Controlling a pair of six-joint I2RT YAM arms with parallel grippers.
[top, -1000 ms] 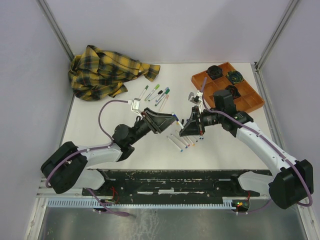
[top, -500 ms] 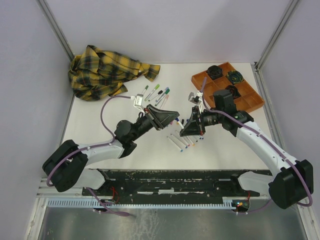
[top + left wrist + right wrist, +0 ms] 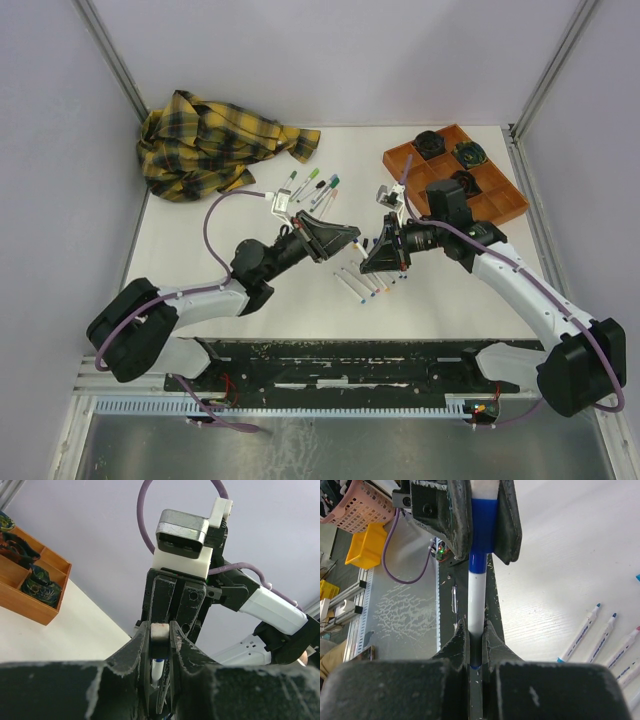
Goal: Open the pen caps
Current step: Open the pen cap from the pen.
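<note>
Blue cap (image 3: pixel 483 522) held above the middle of the counter (image 3: pixel 220 270)
You see the left claw (image 3: pixel 484 550) closed on the blue cap, which sits at the end of the white barrel (image 3: pixel 476 597). The right claw (image 3: pixel 476 630) grips that barrel. Uncapped pens (image 3: pixel 315 185) lie just below both claws.

Blue cap (image 3: pixel 482 525) on a white pen barrel (image 3: pixel 476 595). Left fingers (image 3: pixel 455 520) and right fingers (image 3: pixel 447 655) are black, scuffed grey at the edges. The worktop (image 3: pixel 300 300) is white. At 11 o'clock is a yellow cloth (image 3: pixel 215 145) with dark plaid checks. At 2 o'clock is an orange tray (image 3: pixel 497 207). At 12 o'clock are green caps (image 3: pixel 313 174). The cable (image 3: pixel 142 515) is purple.
</note>
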